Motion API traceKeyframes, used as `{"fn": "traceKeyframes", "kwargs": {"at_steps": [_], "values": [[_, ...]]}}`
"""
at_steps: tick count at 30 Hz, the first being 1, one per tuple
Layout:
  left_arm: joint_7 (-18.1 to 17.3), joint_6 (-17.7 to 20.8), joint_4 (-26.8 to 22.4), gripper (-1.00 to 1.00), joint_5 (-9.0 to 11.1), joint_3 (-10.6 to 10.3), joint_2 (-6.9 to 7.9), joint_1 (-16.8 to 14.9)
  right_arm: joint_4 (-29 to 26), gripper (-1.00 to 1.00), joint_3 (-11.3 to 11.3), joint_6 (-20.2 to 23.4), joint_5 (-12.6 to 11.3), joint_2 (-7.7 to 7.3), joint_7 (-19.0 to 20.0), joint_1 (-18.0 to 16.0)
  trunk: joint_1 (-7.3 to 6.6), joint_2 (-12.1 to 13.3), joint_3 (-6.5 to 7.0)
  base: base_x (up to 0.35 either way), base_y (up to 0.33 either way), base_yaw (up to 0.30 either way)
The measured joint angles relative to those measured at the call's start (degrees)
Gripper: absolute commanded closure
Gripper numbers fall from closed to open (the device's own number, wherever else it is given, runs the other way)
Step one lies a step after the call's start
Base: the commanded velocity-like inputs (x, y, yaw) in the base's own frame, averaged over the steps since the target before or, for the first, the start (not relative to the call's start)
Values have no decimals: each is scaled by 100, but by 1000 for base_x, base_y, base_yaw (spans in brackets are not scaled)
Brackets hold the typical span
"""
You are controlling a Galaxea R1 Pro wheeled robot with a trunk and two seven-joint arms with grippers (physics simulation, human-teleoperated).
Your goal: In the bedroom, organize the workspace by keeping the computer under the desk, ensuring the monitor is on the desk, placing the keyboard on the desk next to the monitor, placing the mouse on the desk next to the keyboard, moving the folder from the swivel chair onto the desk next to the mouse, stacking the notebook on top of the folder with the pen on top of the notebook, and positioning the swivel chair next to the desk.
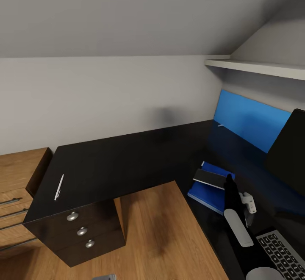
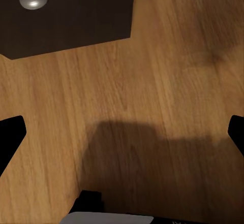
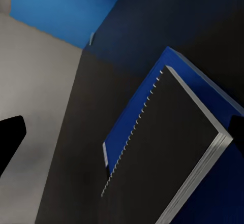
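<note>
Folder: blue, flat on black counter, right wing. Notebook: dark cover, spiral edge, stacked on the folder; no title readable. Pen: white, lying well apart at the counter's left end above the drawer unit. Keyboard: near right; key legends illegible. Monitor: far right. Right gripper: fingers spread over the notebook, gripping nothing. Left gripper: fingers spread above wood floor.
</note>
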Motion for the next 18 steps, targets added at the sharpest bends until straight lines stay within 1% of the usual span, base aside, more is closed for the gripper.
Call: {"fn": "traceKeyframes", "kwargs": {"at_steps": [9,15,18], "values": [[2,1,0,-100,0,0,0,-2,-25,-100,-30,-21,0,-7,8,0,0,0,0,0,0,0],[8,2,0,-100,0,0,0,-2,-50,-100,-34,-258,-6,-16,37,0,0,0,0,0,0,0],[6,4,0,-100,0,0,0,-2,-52,-100,-35,-302,-7,-17,44,0,0,0,0,0,0,0]]}}
